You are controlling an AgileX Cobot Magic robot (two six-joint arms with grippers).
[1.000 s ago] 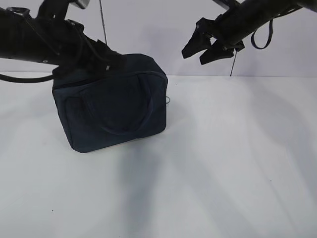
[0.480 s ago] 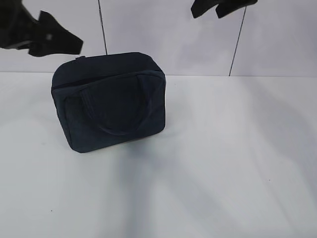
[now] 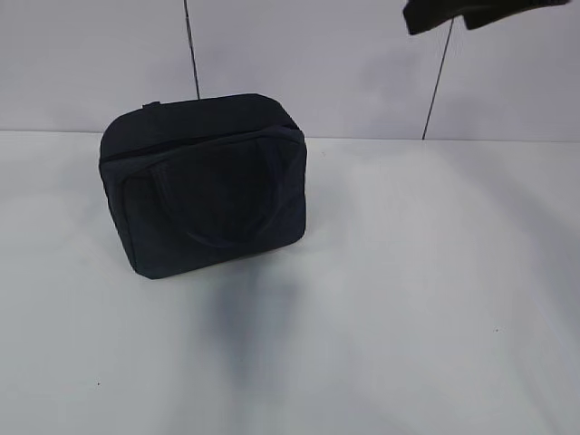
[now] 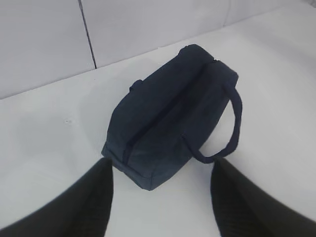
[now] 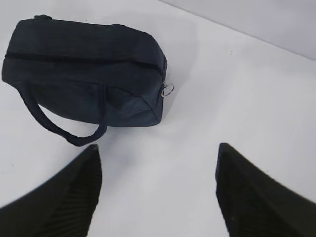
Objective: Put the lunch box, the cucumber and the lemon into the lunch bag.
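Note:
The dark navy lunch bag (image 3: 207, 181) stands on the white table (image 3: 417, 299), left of centre, with its top zipper shut and a handle loop hanging down its front. It shows from above in the left wrist view (image 4: 170, 116) and in the right wrist view (image 5: 84, 69), where the metal ring pull (image 5: 168, 90) hangs at its end. My left gripper (image 4: 160, 195) hangs open high above the table near one end of the bag, holding nothing. My right gripper (image 5: 158, 190) is open and empty too, and only its dark tip (image 3: 453, 13) shows at the exterior view's top edge. Lunch box, cucumber and lemon are out of view.
A pale panelled wall (image 3: 326, 63) with dark vertical seams rises behind the table. Bare white tabletop stretches to the right of the bag and in front of it.
Both arms have risen away from the bag. The left arm was on the bag's top a second ago and is now out of the exterior view; the right has moved up and right.

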